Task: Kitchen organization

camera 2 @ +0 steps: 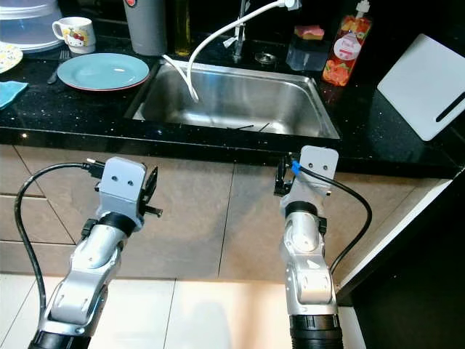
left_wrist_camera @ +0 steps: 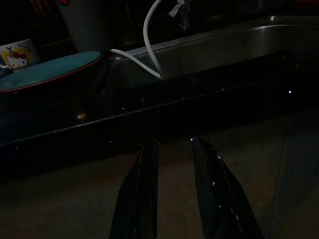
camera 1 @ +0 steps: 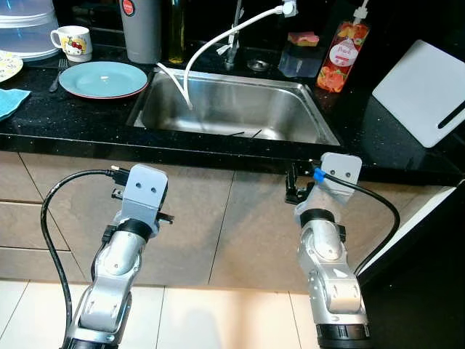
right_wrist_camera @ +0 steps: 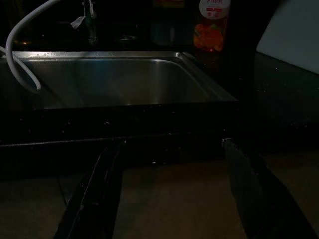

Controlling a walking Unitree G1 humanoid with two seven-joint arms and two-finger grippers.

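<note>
Where the black counter (camera 1: 87, 120) runs across the head views, a stainless steel sink (camera 1: 232, 109) is set into it, and both arms are raised in front of the cabinet fronts (camera 1: 218, 211) below its edge. The left gripper (left_wrist_camera: 172, 149) is held just below the counter edge, left of the sink; in the left wrist view its two black fingers (left_wrist_camera: 144, 199) stand a narrow gap apart with nothing between them. The right gripper (right_wrist_camera: 169, 149) is held below the right part of the sink front; in the right wrist view its fingers (right_wrist_camera: 99, 194) stand wide apart, likewise holding nothing. A white hose (camera 1: 211, 47) arcs from the tap area down into the basin, and two thin dark items, too small to identify, lie on the sink floor. On the counter left of the sink rests a blue plate (camera 1: 103, 78) with a red rim, with a fork (camera 1: 58, 73) just beside it on its left. Behind the plate stands a white cartoon mug (camera 1: 72, 42), and to the mug's right a grey cylindrical container (camera 1: 141, 29) stands near the sink's back corner. A blue cloth (camera 1: 10, 100) lies at the far left. Behind the sink, to the right, are a clear holder with a sponge (camera 1: 301, 52) and a red-labelled bottle (camera 1: 343, 54) with a pump top. A white cutting board (camera 1: 425, 91) stands leaning on the counter at far right, well apart from the sink.
</note>
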